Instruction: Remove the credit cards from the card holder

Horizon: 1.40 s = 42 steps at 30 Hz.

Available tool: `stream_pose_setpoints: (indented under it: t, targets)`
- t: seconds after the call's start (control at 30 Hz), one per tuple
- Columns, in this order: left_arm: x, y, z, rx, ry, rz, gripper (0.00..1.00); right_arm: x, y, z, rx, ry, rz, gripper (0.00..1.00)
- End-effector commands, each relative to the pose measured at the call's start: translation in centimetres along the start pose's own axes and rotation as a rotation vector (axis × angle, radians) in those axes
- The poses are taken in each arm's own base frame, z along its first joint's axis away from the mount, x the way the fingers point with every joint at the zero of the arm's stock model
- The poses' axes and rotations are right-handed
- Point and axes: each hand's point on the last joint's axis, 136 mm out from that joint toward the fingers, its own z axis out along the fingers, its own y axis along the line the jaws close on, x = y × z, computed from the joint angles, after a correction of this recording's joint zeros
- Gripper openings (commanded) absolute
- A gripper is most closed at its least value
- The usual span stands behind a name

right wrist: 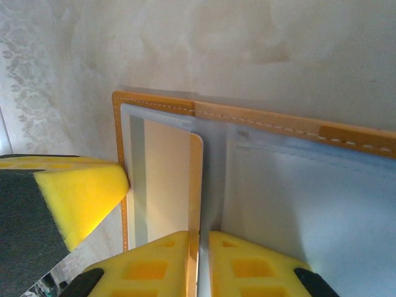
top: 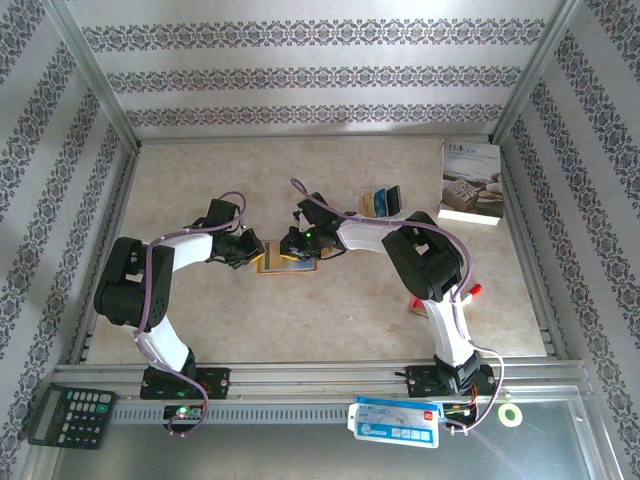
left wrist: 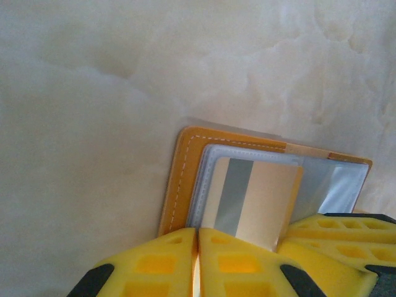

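Right wrist view: the right hand (right wrist: 198, 244) pinches the edge of a card (right wrist: 166, 179) in the card holder (right wrist: 278, 124), which lies open on the bench (right wrist: 247, 49). The left hand (left wrist: 197, 247), pressed together, seems to pin its edge. I'd draw the card straight along its sleeve, holder flat.

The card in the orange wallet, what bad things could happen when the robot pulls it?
The right gripper pinches just the thin edge of the card, so it might slip free. The card seems partly inside its clear pocket, so the card holder may drag along unless the left gripper, shut at its edge, holds it down.
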Motion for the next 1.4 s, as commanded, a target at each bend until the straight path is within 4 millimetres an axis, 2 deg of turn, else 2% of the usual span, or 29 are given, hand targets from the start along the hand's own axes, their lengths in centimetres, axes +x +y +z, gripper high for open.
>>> stream_pose_setpoints:
  t: [0.0,0.23,0.4,0.63,0.83,1.0,1.27,1.37]
  targets:
    - [1.5,2.8,0.6,-0.075,0.044,-0.026,0.10,-0.1,0.5,0.5,-0.024,0.011,0.003,0.15]
    - [1.4,2.7,0.5,-0.074,0.041,-0.022,0.11,-0.2,0.9,0.3,-0.039,0.010,-0.004,0.09]
    - [0.8,2.6,-0.5,-0.113,0.023,0.019,0.18,-0.5,1.0,-0.9,-0.038,-0.020,-0.008,0.05]
    - [-0.1,0.1,-1.5,-0.052,0.018,0.074,0.27,-0.6,0.9,-2.3,-0.028,-0.047,-0.017,0.04]
    - [-0.4,-1.9,-2.7,-0.018,0.010,0.122,0.25,-0.5,0.9,-2.1,-0.028,-0.044,-0.017,0.05]
    - [0.4,-2.8,-2.0,0.014,0.024,0.128,0.21,-0.6,0.9,-2.1,-0.029,-0.049,-0.016,0.05]
    - [0.7,0.0,0.0,-0.073,0.029,0.086,0.19,-0.6,2.3,-2.2,-0.149,-0.032,-0.017,0.06]
    - [0.9,0.9,0.4,-0.099,0.036,0.073,0.18,-0.4,3.1,-2.2,-0.197,-0.024,-0.024,0.12]
